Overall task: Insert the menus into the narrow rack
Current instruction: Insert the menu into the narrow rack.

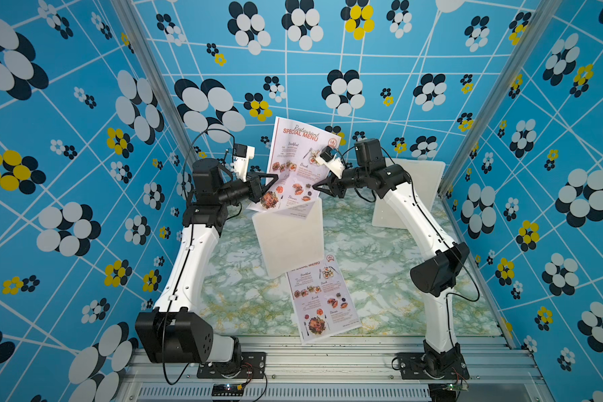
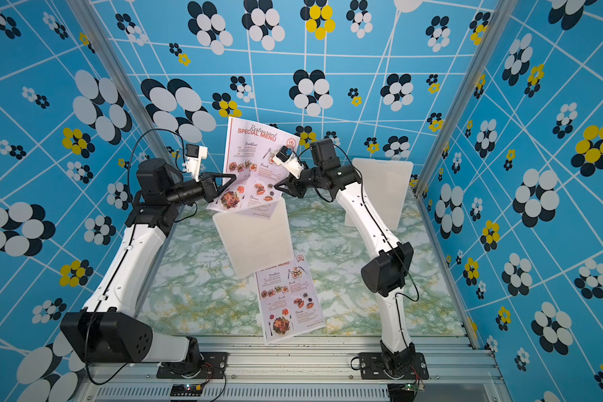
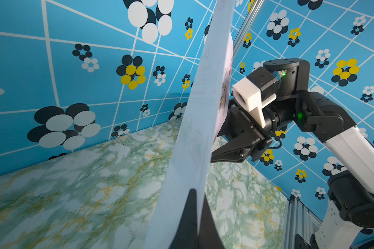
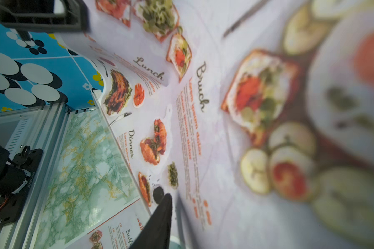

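The upright menu hangs over the white rack, bottom edge at the rack's 12 o'clock rim. The left gripper has its jaws pinching the sheet at 8 o'clock. At 4 o'clock, the right gripper shows jaws parted astride the edge. Thin, glossy and bowing, the sheet probably slips easily and wants low grips near both sides. The second menu lies flat on the surface at the rack's 6 o'clock.
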Action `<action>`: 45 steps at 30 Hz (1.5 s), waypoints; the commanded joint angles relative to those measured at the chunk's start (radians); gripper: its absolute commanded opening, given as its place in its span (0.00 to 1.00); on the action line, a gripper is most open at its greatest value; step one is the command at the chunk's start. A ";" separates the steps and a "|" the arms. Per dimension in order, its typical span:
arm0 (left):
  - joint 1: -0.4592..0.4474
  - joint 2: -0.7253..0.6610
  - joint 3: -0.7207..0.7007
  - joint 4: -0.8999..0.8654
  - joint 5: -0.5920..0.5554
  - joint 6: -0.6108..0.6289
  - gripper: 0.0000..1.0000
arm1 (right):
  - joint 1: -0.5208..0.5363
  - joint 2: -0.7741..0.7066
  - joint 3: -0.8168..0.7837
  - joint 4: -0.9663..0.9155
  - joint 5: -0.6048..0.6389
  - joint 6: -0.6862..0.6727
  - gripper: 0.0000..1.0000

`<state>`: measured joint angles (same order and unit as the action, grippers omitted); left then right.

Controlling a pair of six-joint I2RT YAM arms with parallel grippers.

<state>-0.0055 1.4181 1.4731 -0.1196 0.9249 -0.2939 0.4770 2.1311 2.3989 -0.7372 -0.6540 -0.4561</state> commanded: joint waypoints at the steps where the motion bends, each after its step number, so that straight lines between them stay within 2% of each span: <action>1: -0.012 -0.032 0.018 0.023 -0.011 -0.028 0.00 | -0.004 -0.038 -0.029 0.040 -0.034 0.015 0.44; 4: -0.013 -0.033 0.019 0.016 -0.013 -0.028 0.00 | -0.003 -0.040 -0.042 0.051 -0.057 0.028 0.39; 7: -0.016 -0.038 0.018 0.008 -0.015 -0.023 0.00 | -0.003 -0.037 -0.042 0.063 -0.056 0.039 0.20; 9: -0.016 -0.044 0.016 0.004 -0.017 -0.021 0.00 | -0.005 -0.036 -0.038 0.064 -0.044 0.038 0.12; 12: -0.016 -0.052 0.014 -0.003 -0.019 -0.019 0.00 | -0.005 -0.035 -0.034 0.071 -0.037 0.042 0.07; 29: -0.021 -0.099 -0.064 0.015 -0.033 -0.013 0.00 | -0.009 -0.002 0.033 0.053 0.013 0.024 0.03; 45: -0.021 -0.128 -0.103 0.012 -0.046 -0.006 0.00 | -0.011 0.014 0.068 0.045 0.058 -0.004 0.02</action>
<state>-0.0212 1.3201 1.3861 -0.1116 0.8890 -0.3061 0.4763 2.1315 2.4187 -0.6781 -0.6342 -0.4431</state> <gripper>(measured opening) 0.056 0.047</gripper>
